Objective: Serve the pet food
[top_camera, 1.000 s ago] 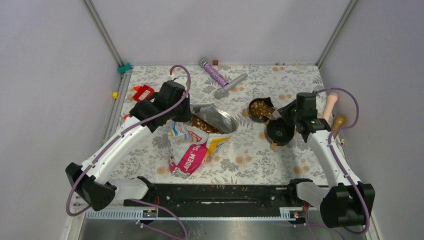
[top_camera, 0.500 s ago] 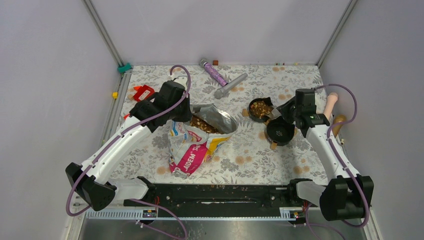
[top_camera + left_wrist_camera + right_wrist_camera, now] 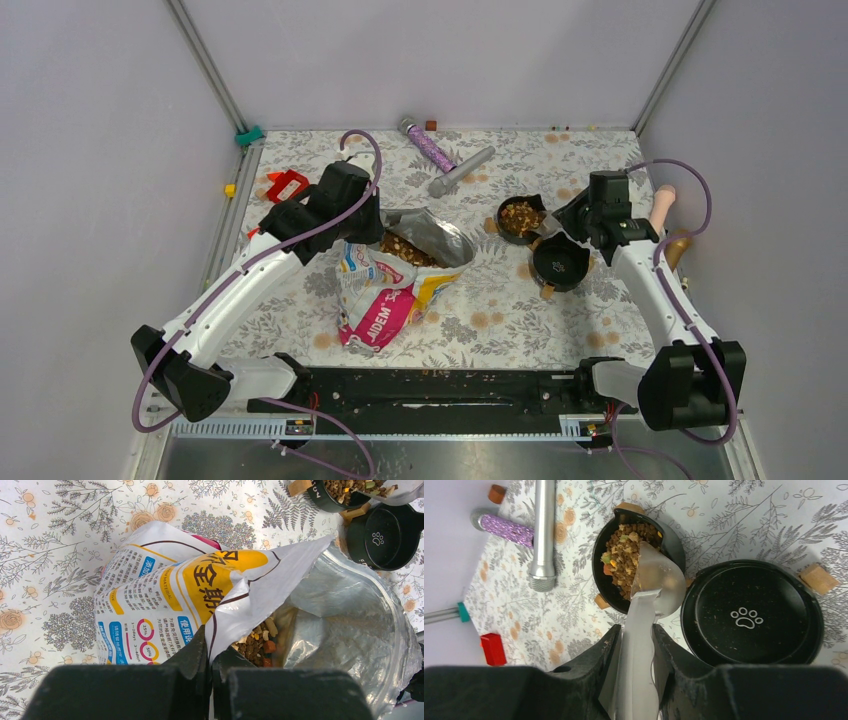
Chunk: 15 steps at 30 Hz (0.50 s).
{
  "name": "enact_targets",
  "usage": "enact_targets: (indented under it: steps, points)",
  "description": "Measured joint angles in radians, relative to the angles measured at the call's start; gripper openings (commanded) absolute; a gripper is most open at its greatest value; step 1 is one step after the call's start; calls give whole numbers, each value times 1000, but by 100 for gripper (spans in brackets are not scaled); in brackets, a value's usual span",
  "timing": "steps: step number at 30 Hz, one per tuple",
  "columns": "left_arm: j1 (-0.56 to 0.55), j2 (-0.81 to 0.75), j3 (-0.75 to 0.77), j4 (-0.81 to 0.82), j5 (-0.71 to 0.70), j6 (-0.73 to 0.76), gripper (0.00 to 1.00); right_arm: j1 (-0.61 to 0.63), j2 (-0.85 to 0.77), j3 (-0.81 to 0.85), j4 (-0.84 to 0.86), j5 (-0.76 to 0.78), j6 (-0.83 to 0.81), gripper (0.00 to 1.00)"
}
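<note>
An open pet food bag (image 3: 388, 285) lies on the floral mat, brown kibble (image 3: 260, 641) showing in its silver mouth. My left gripper (image 3: 211, 652) is shut on the bag's white rim, holding the mouth open. My right gripper (image 3: 636, 635) is shut on the handle of a silver scoop (image 3: 658, 582), which tilts over the right rim of a small black bowl (image 3: 606, 582). That bowl is heaped with pet food (image 3: 624, 555). Beside it stands a second black bowl (image 3: 749, 615) with a white paw print, holding only crumbs.
A silver tube (image 3: 460, 170) and a purple glitter tube (image 3: 428, 145) lie at the back. A red block (image 3: 287, 185) sits far left, next to my left arm. A pink object and a gold one lie at the mat's right edge. Walls close three sides.
My right wrist has shifted slightly toward the back while the scoop stays over the filled bowl. The left arm and the bag have not moved.
</note>
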Motion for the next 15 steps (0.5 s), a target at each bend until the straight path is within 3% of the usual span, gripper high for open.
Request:
enact_targets:
  steps: [15]
  points:
    - [0, 0, 0, 0, 0, 0, 0, 0, -42, 35, -73, 18, -95, 0]
